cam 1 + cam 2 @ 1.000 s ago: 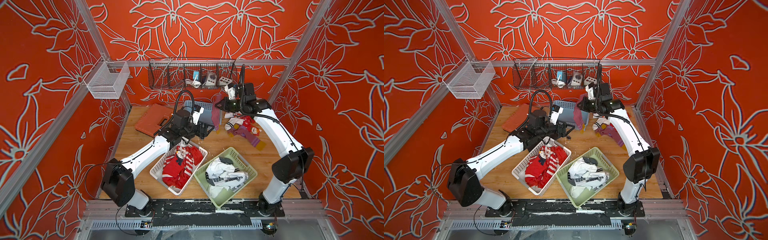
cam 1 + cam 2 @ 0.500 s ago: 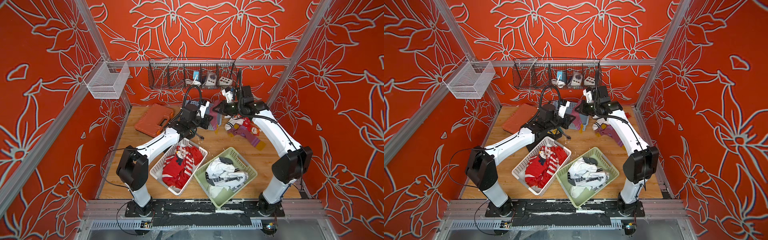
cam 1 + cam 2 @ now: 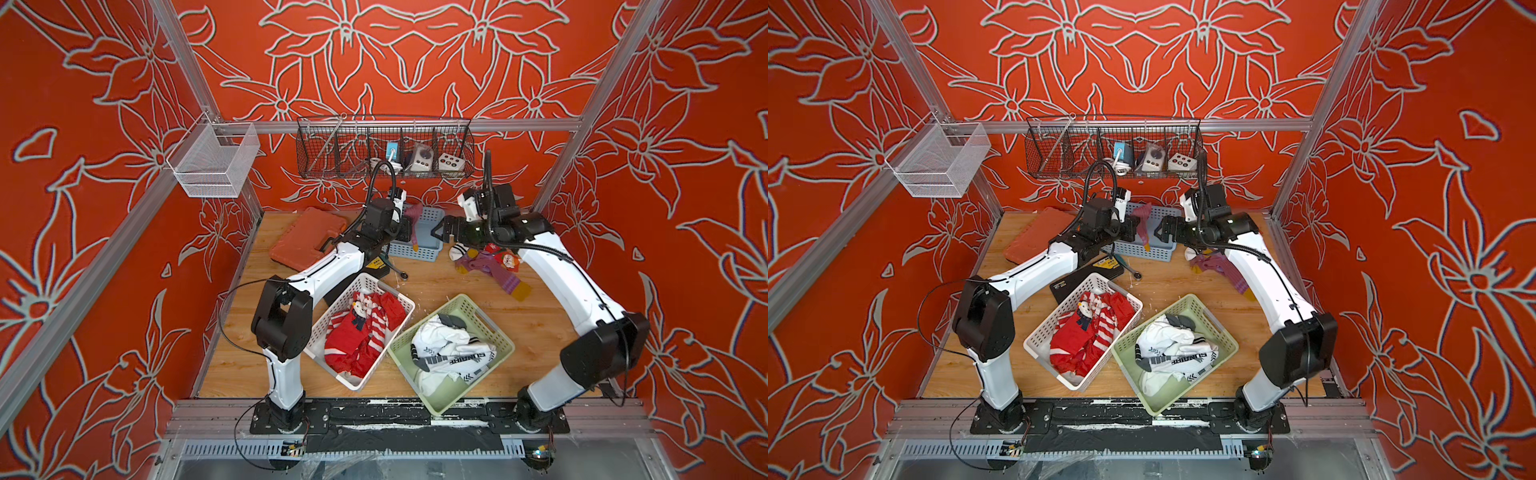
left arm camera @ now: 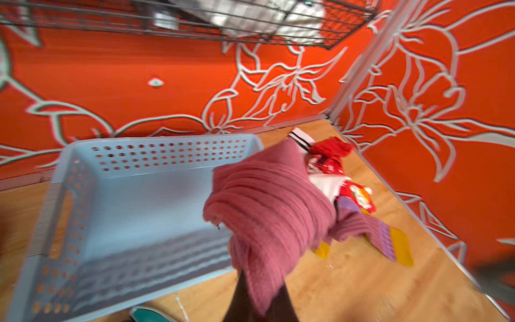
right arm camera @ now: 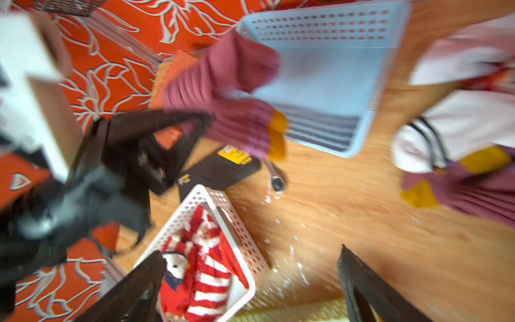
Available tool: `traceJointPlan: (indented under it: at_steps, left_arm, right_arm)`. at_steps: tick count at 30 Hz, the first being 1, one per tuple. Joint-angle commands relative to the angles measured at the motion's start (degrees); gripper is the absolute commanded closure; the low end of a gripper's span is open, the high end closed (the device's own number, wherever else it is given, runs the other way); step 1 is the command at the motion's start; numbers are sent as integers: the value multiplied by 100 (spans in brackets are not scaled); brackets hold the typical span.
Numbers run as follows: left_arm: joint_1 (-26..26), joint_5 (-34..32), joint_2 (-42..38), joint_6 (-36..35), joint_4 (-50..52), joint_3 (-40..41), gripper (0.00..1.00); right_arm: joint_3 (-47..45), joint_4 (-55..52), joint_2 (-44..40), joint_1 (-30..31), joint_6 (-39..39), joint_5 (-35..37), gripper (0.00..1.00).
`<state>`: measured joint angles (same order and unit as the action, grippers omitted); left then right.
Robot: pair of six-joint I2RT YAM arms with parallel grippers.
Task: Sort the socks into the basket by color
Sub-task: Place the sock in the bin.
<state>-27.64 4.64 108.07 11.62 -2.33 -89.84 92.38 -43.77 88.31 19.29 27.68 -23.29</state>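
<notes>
A purple sock [image 3: 412, 216] with a yellow patch hangs over the light blue basket [image 3: 428, 245] at the back of the table. My left gripper [image 4: 259, 304] is shut on this sock [image 4: 273, 212]. My right gripper [image 5: 250, 251] stands open and empty just right of the blue basket [image 3: 1142, 249], a little apart from the sock [image 5: 237, 111]. A loose pile of socks [image 3: 490, 262], purple, red and white, lies under the right arm. Red socks [image 3: 361, 332] fill the white basket [image 3: 332, 328]. White socks [image 3: 449, 353] fill the green basket [image 3: 498, 332].
An orange tool case [image 3: 305, 239] lies at the back left. A black case with a yellow label [image 3: 1088, 276] and a socket wrench [image 3: 399, 272] lie between the blue and white baskets. A wire rack [image 3: 384, 147] hangs on the back wall, a white mesh basket [image 3: 212, 162] on the left frame.
The left gripper reached back to the sock that the right gripper held over the blue basket and shut on it. The right gripper then opened, let go and drew slightly away.
</notes>
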Motion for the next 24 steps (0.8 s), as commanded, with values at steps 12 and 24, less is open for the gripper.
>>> traceJointPlan:
  at_steps: [12, 24]
  left_arm:
    - [250, -596, 1637, -201, -242, -1567, 99]
    - [303, -334, 2079, 18, 394, -1937, 33]
  right_arm:
    - [-1442, 64, -1066, -628, -362, 378, 2]
    - [-1527, 38, -817, -952, -378, 502, 2]
